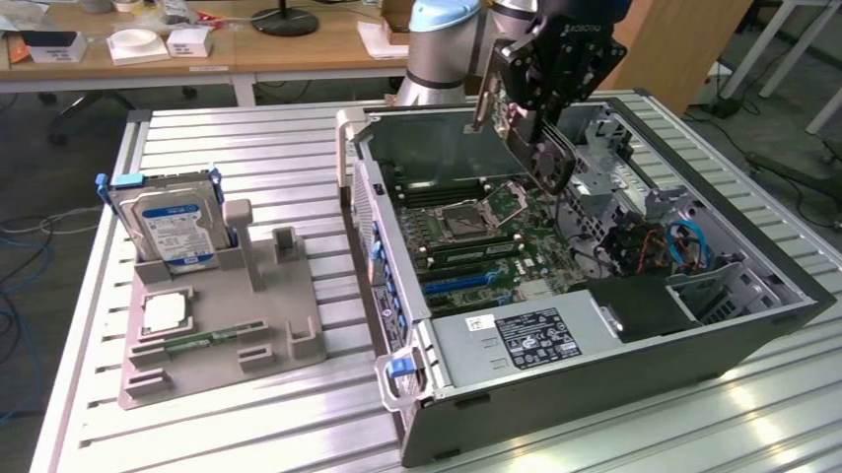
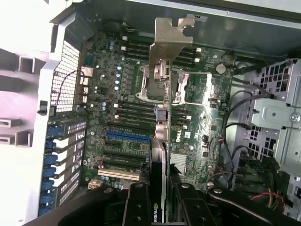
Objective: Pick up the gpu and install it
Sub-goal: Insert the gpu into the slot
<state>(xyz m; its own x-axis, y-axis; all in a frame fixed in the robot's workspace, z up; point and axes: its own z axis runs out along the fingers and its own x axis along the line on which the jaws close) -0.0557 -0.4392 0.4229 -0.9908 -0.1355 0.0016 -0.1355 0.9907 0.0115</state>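
Your claw (image 2: 161,207) is clamped on one gpu (image 2: 167,44), card edge-on between the two fingers, hanging over the motherboard (image 2: 113,117) inside the one open case (image 1: 593,394). Arm points down from above, wrist vertical. Grey holder (image 1: 283,330) beside the case: one hard drive (image 1: 172,222), one CPU (image 1: 165,312), one memory stick (image 1: 197,343).

Soft, even room light falls from above in the exterior view, and glare streaks the table (image 1: 776,404) slats at that view's lower right. The case (image 1: 593,394) interior sits in shade. In the wrist view the surroundings (outside the case) blow out white, while the gpu (image 2: 170,42) bracket gleams.
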